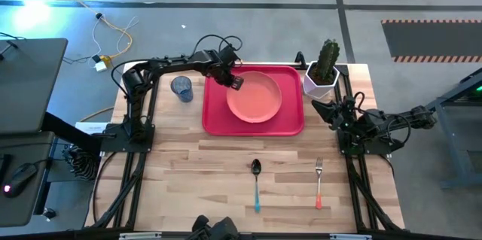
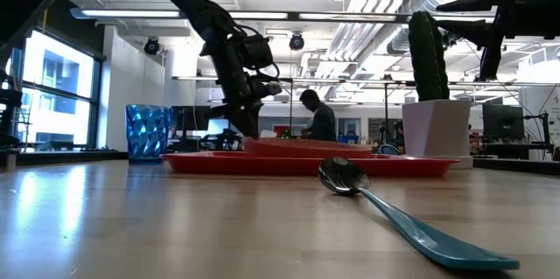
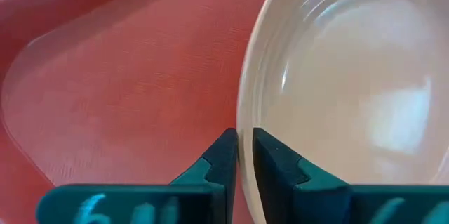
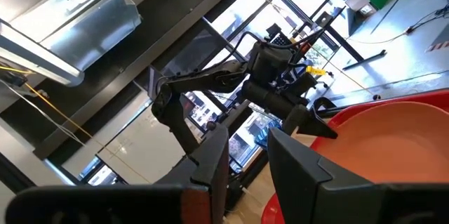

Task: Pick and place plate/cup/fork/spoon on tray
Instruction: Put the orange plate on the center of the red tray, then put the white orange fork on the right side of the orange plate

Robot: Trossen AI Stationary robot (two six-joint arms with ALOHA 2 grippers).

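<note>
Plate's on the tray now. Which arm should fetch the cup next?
Left, probably. The left gripper is at the plate rim on the tray, close to the cup. The right gripper waits beyond the tray's far side.

pink plate [image 1: 256, 97] flat on tray [image 1: 215, 120] (red)

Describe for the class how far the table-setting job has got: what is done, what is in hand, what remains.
Done: the plate lies on the tray. In hand: the left hand is at the plate's rim, its fingers just opening. Left: the cup stands on the table beside the tray, and the spoon and fork lie on the table. The right hand waits near the cactus pot.
</note>
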